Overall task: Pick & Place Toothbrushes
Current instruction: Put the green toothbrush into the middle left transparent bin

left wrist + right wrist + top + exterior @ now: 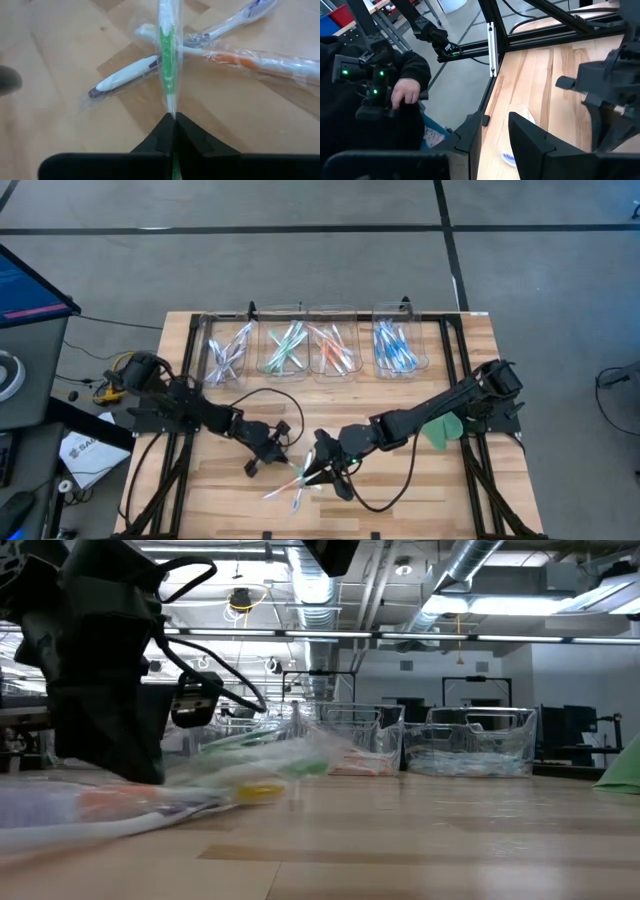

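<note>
From above, the left gripper (pixel 283 446) sat low over the front middle of the table (pixel 470 480), right at the loose pile of toothbrushes (pixel 292 488), while the right gripper (pixel 328 457) crowded in just beside it — and that was the worry: two arms that close could clip each other on any lift. At the back stood four clear bins (pixel 312 355), each already holding sorted brushes, and a flat green leaf-shaped piece (pixel 441 430) lay under the right arm. At table height, the wrapped brushes (pixel 200 785) blurred across the foreground and the bins (pixel 470 745) showed behind, but neither grip could be read there. The left wrist camera settled it: the left gripper (pixel 174 122) was pinched fully closed on the very tip of a green-handled toothbrush (pixel 168 60), which lay across a purple one (pixel 125 76) and an orange one (pixel 260 61). Such a thin hold on crinkly wrapping could slip, or drag the neighbours along. The right wrist camera showed the right gripper (pixel 495 135) a little apart with a wrapped brush between its fingers, and a person's hand (pixel 405 95) beyond the table edge.
</note>
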Motion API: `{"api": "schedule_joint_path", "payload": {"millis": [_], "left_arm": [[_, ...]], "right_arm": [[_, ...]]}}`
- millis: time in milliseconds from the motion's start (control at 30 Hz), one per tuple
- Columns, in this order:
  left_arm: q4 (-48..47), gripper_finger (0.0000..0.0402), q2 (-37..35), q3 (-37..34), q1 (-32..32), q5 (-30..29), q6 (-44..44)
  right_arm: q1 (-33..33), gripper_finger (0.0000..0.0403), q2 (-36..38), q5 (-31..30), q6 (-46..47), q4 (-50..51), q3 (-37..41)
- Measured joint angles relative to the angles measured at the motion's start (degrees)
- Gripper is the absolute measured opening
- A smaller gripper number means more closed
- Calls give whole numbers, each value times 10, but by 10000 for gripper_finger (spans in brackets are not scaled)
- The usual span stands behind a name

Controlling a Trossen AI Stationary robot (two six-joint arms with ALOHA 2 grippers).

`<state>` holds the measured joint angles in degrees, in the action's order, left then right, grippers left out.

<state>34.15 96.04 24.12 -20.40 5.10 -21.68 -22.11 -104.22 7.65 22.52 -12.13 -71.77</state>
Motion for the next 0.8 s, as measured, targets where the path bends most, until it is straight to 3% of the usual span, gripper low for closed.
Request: {"api": "schedule_joint_path", "payload": {"millis": [300,600,800], "left_arm": [[-124,1,-150,0,-9,-53,82],[-253,0,-353,0,-16,-231,145],[-269,0,-436,2,2,-363,146]], "right_arm": [[0,91,1,0,0,24,0],[-7,91,51,1,-6,96,0],[-7,91,87,0,-51,155,0]]}}
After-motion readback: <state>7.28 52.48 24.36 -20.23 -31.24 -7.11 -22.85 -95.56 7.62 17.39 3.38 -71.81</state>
